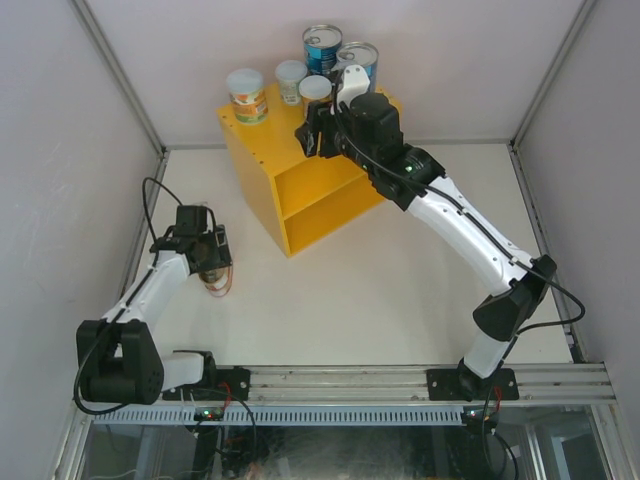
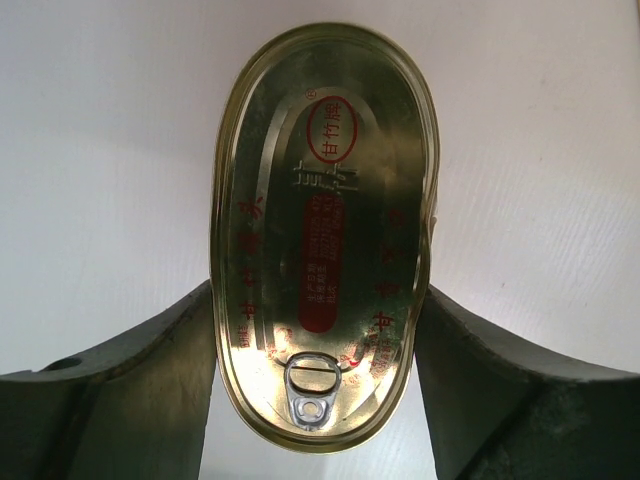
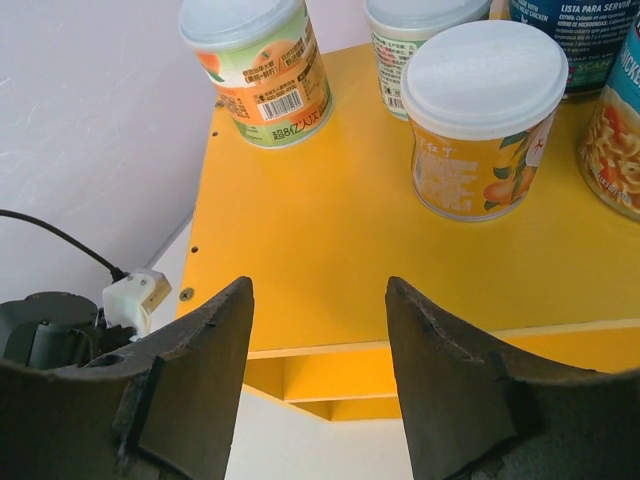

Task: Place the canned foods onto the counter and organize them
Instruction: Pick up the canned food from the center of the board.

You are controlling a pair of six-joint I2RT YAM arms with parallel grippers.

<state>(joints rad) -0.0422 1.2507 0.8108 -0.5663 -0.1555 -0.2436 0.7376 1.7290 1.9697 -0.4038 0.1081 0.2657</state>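
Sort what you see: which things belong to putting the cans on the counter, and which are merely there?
Job: counter, oval tin, three small cans, two tall blue cans.
Merely there: table, mounting rail, walls.

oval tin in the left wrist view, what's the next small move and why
Probably lift the oval tin a little, straight up off the table. The fingers of the left tool sit against both its long sides, so the grip looks made, yet it lies well apart from the yellow shelf unit.
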